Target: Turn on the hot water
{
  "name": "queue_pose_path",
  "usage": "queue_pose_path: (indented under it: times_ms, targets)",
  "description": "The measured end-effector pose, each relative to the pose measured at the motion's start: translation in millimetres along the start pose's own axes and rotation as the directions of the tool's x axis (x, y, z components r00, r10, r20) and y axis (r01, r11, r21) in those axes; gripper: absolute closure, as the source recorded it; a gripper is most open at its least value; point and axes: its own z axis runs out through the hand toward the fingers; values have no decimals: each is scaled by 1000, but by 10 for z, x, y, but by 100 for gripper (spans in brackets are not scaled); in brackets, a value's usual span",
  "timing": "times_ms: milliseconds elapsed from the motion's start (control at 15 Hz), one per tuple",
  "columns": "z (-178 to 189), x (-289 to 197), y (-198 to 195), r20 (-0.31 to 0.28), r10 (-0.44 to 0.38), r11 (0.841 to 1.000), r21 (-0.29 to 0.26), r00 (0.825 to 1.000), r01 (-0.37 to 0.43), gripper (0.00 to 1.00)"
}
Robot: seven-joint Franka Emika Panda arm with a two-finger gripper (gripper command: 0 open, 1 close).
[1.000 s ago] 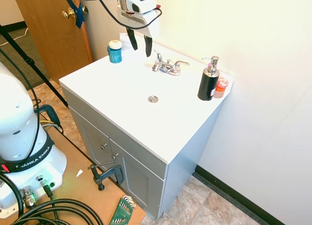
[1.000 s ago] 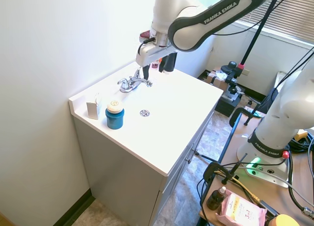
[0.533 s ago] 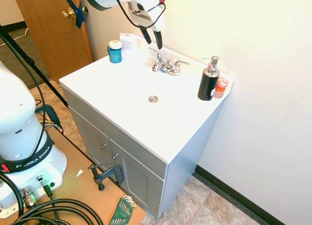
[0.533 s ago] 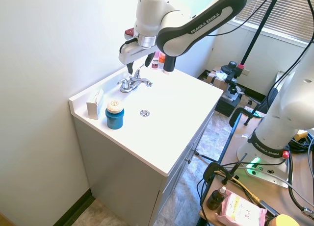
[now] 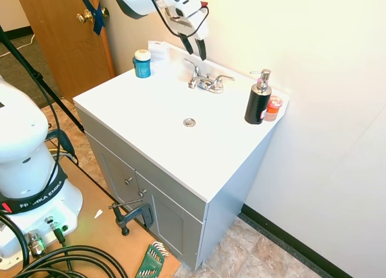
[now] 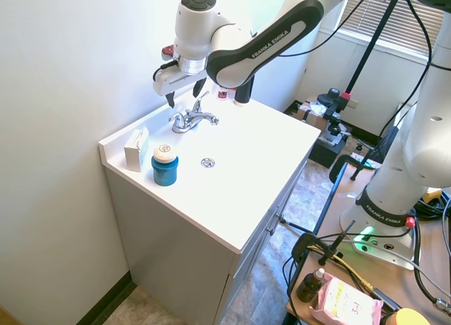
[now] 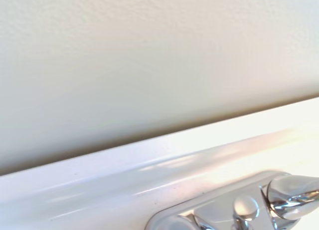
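Because hot water lever (image 5: 193, 66) sticks up at left end of faucet (image 5: 208, 82), back of sink top (image 5: 151, 121) near wall, gripper (image 5: 195, 47) hangs just above it, fingers spread apart, holding nothing, ready to come down around lever.

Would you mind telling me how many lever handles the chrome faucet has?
2. The left lever handle rises at the door-side end of the faucet, just below the pincer. The right lever handle points toward the black soap dispenser. None seems hidden.
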Motion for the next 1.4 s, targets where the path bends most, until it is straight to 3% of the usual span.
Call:
queue_pose_path:
  times_ms: [600, 1000, 1267, 1400]
  targets:
    - [345, -73, 38, 14, 8, 999, -35, 1000, -7, 0]
    - [429, -47, 387, 35, 32, 998, -58, 999, -30, 0]
    - [437, -171, 941, 95, 44, 993, -115, 995, -33, 0]
    - [335, -285, 1183, 180, 29, 992, -127, 983, -6, 0]
